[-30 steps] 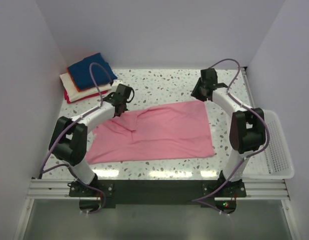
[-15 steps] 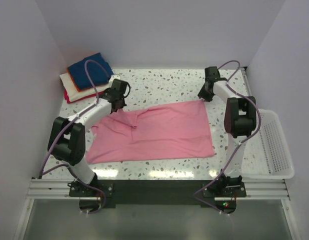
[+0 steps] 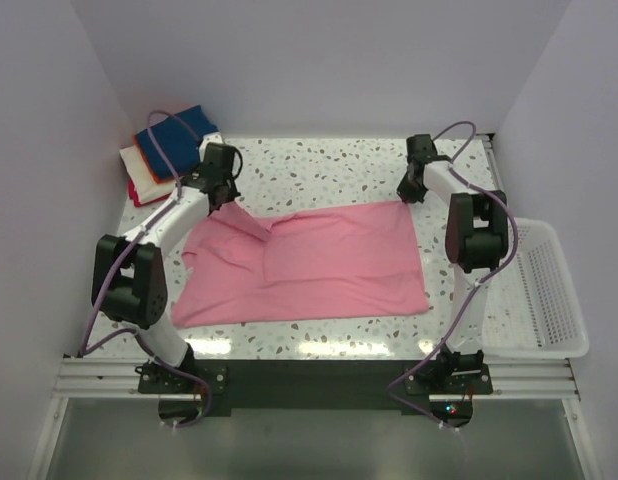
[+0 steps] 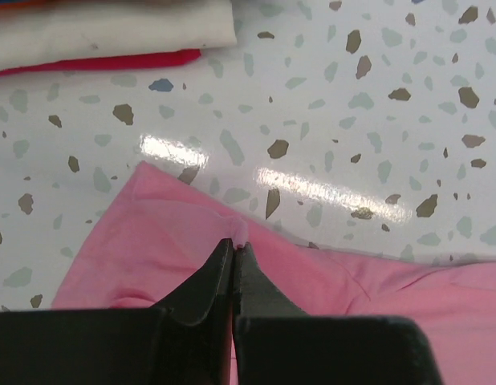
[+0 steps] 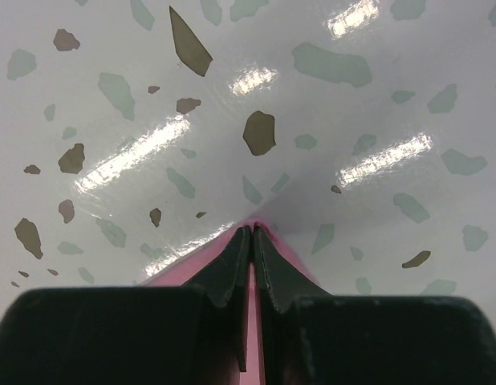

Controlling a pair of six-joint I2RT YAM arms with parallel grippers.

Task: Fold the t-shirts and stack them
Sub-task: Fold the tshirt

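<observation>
The pink t-shirt (image 3: 309,265) lies spread over the middle of the speckled table. My left gripper (image 3: 220,196) is shut on its far left corner, and the pinched cloth (image 4: 240,228) peeks out at the tips in the left wrist view. My right gripper (image 3: 409,193) is shut on the far right corner, where pink cloth (image 5: 254,223) shows between the jaws. The stack of folded shirts (image 3: 159,155), navy on top over orange, white and red, sits at the far left corner. Its white and red layers (image 4: 111,36) show in the left wrist view.
A white mesh basket (image 3: 549,290) stands off the right edge of the table. Side walls close in the table on the left, right and back. Bare speckled tabletop (image 3: 329,165) lies beyond the pink shirt.
My left gripper has moved left and away from me, pulling the shirt's far left corner outward. My right gripper has come down and closed on the far right corner.
</observation>
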